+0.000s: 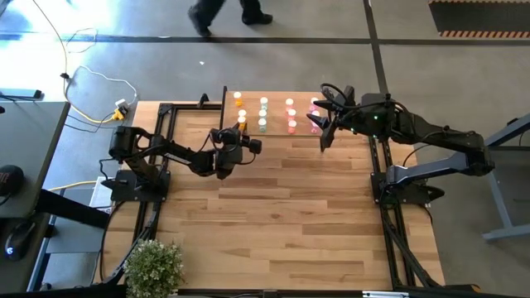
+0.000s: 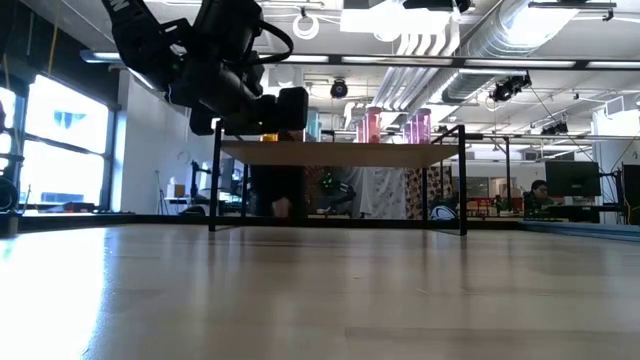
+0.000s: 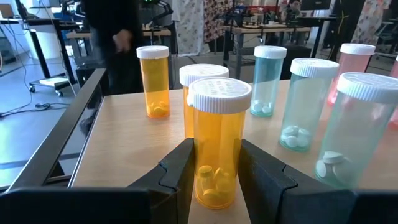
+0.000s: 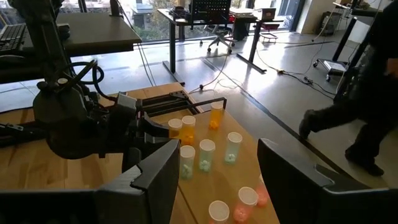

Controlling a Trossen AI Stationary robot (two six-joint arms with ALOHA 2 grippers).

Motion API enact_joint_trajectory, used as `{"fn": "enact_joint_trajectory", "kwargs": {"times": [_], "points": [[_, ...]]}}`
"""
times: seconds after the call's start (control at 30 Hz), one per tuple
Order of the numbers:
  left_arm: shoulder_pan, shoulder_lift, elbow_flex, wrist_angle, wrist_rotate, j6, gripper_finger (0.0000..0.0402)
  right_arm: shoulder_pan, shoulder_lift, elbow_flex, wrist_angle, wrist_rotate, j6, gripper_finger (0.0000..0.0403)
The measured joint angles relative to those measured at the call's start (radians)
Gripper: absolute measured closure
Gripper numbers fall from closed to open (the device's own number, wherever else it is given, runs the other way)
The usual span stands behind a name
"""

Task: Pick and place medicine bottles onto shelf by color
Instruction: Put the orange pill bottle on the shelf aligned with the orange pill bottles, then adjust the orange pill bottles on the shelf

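In the left wrist view, an orange pill bottle (image 3: 214, 143) is pinched between the two fingers of the left gripper (image 3: 214, 180) at the lower centre, standing upright on the shelf (image 3: 124, 155). A second orange bottle (image 3: 198, 78) is seen just behind it, a third (image 3: 153, 81) farther back at upper left. Pale green bottles (image 3: 303, 102) are lined up to the right. In the high view, the right gripper (image 1: 325, 124), its fingers spread and empty, is held over the pink bottles (image 1: 315, 116) at upper centre-right.
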Motion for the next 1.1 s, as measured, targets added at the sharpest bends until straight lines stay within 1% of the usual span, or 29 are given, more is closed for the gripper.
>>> {"fn": "enact_joint_trajectory", "kwargs": {"times": [0.4, 0.57, 0.87, 0.97, 1.1], "points": [[0.0, 0.0, 0.0, -0.003, 0.018, -0.021, 0.0295, 0.0, 0.0, 0.0, 0.0, 0.0, 0.0, 0.0197], [0.0, 0.002, -0.003, -0.017, 0.03, 0.007, 0.0268, 0.0, 0.0, 0.0, 0.0, 0.0, 0.0, 0.0197], [-0.001, 0.001, -0.002, -0.007, 0.024, -0.017, 0.0207, 0.0, 0.0, 0.0, 0.0, 0.0, 0.0, 0.0197], [-0.004, 0.001, -0.002, -0.004, 0.024, -0.026, 0.0199, 0.0, 0.0, 0.0, 0.0, 0.0, 0.0, 0.0197], [-0.005, 0.001, -0.002, -0.003, 0.024, -0.026, 0.0197, 0.0, 0.0, 0.0, 0.0, 0.0, 0.0, 0.0197]]}}
